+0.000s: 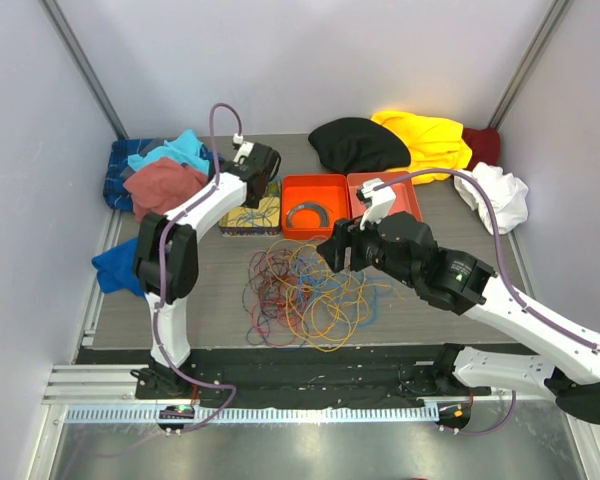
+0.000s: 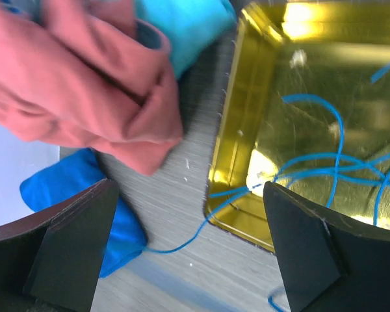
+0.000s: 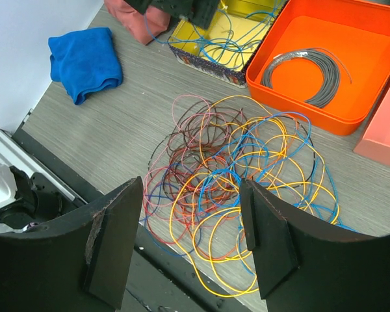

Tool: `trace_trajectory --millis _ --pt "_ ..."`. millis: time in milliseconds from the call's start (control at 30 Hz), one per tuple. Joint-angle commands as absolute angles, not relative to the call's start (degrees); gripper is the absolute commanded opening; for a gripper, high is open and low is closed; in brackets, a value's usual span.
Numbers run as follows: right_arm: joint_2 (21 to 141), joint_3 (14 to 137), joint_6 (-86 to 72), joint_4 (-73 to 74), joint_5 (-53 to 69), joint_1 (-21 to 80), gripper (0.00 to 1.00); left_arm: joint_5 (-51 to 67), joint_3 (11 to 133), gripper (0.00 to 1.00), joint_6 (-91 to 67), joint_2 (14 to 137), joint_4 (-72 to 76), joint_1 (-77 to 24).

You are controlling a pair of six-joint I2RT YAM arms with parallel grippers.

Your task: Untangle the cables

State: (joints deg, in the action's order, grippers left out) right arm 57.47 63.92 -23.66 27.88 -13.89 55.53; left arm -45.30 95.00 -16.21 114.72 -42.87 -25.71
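The overhead view alone takes in the whole grey wood-grain table [image 1: 220, 300] with the cables [image 1: 305, 295], a loose round tangle of thin yellow, orange, blue and red wires, lying mid-table. The right wrist view shows the right gripper [image 3: 192, 227] spread wide and empty above that tangle, and a grey coil [image 3: 309, 68] in the smooth orange tray [image 3: 377, 39]. The left wrist view shows the left gripper [image 2: 188, 227] spread, empty, over a shiny gold tin [image 2: 247, 97] holding blue strands [image 2: 325, 162].
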Motion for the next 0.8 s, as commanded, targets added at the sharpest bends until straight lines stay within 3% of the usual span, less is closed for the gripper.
trace_trajectory --millis 0,167,333,500,767 --pt "58.0 64.1 -22.9 26.0 -14.9 55.5 0.69 -46.9 95.0 1.00 -16.3 107.6 -32.3 -24.6" --pt "58.4 64.2 -23.2 26.0 -14.7 55.5 0.69 -42.6 109.8 1.00 -15.7 116.3 -49.5 -24.5" --pt "58.4 64.5 -23.0 26.0 -14.6 55.5 0.69 -20.6 112.2 1.00 -18.0 115.8 -55.5 -22.2" --pt "58.9 65.0 -22.2 25.8 -15.3 55.5 0.69 -6.4 111.2 1.00 -19.9 117.5 -63.0 -21.4" --pt "67.2 62.4 -20.8 14.3 -18.3 54.1 0.69 -4.3 102.7 1.00 -20.7 112.0 -60.6 -20.9"
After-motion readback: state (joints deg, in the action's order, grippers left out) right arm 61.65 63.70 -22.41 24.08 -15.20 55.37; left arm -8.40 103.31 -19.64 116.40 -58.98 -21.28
